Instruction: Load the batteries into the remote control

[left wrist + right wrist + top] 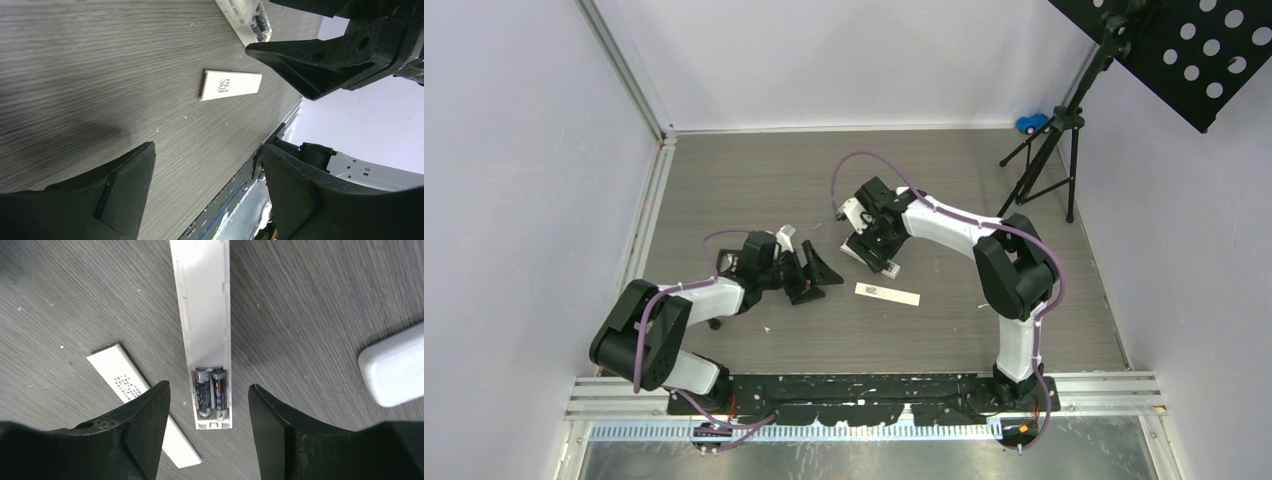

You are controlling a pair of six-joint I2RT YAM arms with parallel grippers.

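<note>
**Batteries seated in the remote, both pincers released**

The right wrist view lets us look best into the remote control (205, 310). It lies back-up on the table (310, 300) with its bay uncovered, and the batteries (211, 392) sit side by side at the near end. From above we see little of this, because the right gripper (876, 242) hangs over that spot. That view does show the loose white cover (887, 294) lying apart on the wood, with the left gripper (809, 270) to its left.

The right gripper's jaws stand spread, one on each side of the remote's bay end. There is a gap on both sides, and they grasp nothing. The left gripper's jaws are wide apart over bare wood and hold nothing.

The remote's far end runs off the top of the right wrist view. A white rounded object (395, 370) is cut off at that view's right edge, and we cannot tell what it is. The print on the cover is too small to read.
</note>
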